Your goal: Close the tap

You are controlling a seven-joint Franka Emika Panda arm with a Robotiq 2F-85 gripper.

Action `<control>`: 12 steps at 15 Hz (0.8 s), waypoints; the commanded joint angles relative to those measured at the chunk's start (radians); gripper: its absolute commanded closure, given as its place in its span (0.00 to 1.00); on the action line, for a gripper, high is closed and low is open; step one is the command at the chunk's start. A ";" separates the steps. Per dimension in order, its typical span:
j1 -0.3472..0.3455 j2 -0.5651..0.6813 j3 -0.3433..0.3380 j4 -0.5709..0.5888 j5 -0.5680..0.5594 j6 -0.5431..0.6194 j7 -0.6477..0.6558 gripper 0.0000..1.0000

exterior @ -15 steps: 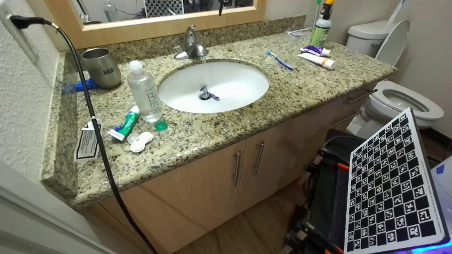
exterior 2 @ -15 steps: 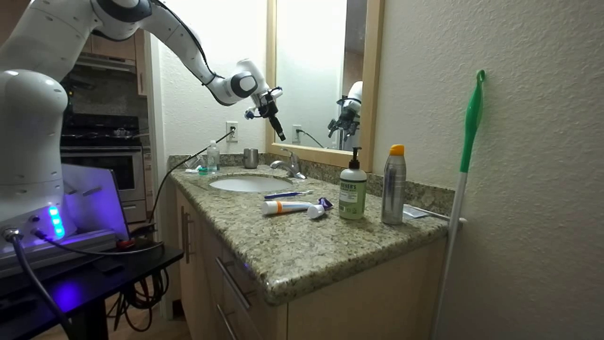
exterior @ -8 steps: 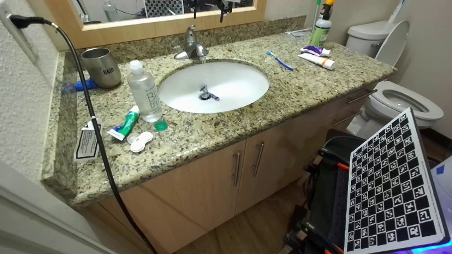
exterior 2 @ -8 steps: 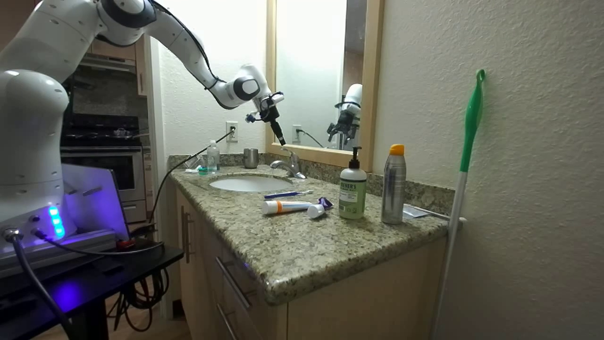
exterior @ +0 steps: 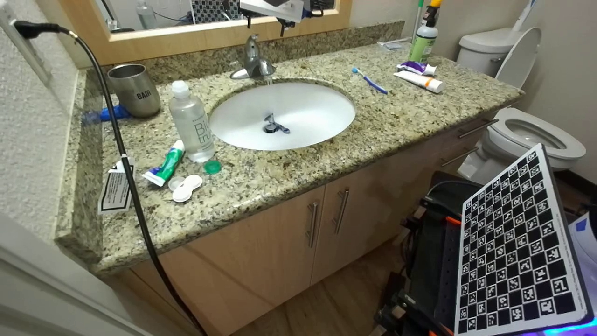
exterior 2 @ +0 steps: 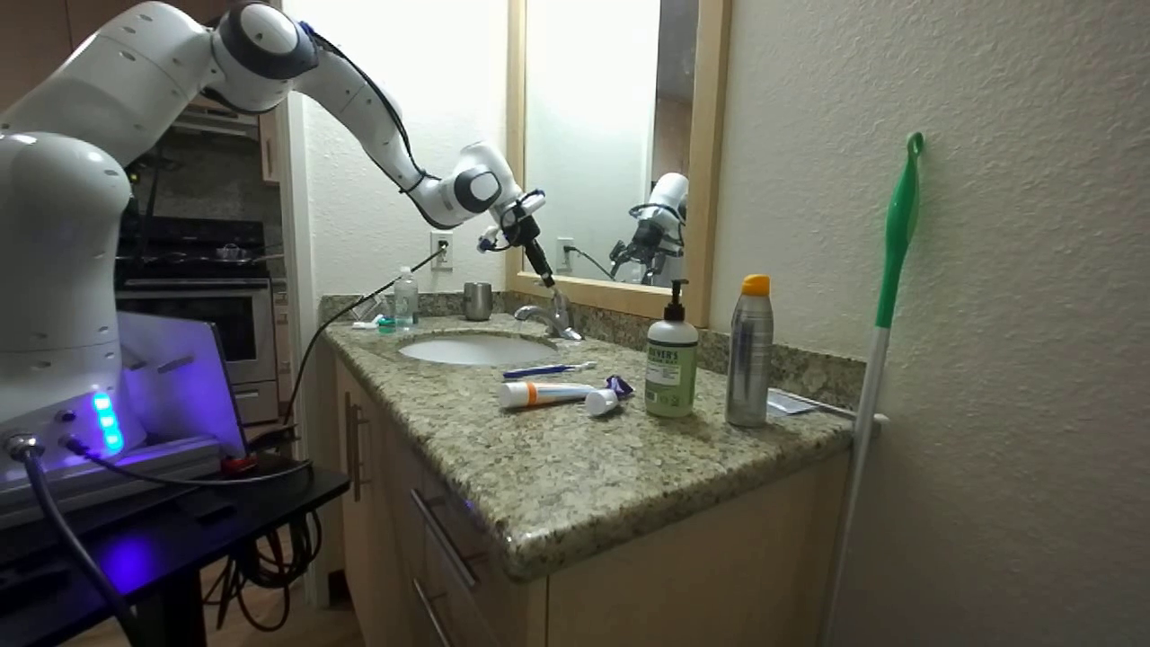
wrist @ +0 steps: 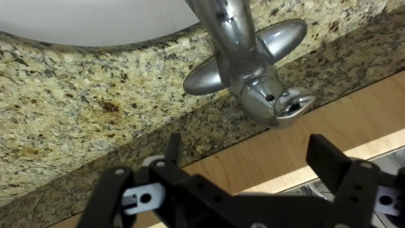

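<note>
Tap (wrist: 246,63): fixed to the bench (exterior: 261,172) on the mirror (exterior 2: 588,135) side of the basin (exterior: 322,107), evidently so that it discharges there. Its long axis runs from the mirror towards the basin; the spout (exterior: 266,67) points over the basin's rim, water (exterior: 269,81) falling from it. Fingers (wrist: 327,158): apart, holding nothing, above and behind the basin, presumably spread to press or straddle the lever (wrist: 286,101). Contact: cannot be determined.

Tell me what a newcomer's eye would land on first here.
Probably the white robot arm, arching from the left of an exterior view toward the chrome tap. Next, the checkered board, lower right in an exterior view. In the wrist view, the open gripper spans the lower part.
</note>
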 commanded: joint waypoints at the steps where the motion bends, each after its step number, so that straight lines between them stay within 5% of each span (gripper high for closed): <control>1: 0.004 0.004 -0.008 0.019 0.014 -0.096 -0.006 0.00; 7: -0.016 -0.006 0.020 0.066 0.013 -0.282 -0.014 0.00; 12: -0.012 -0.001 0.010 0.077 -0.005 -0.250 0.003 0.00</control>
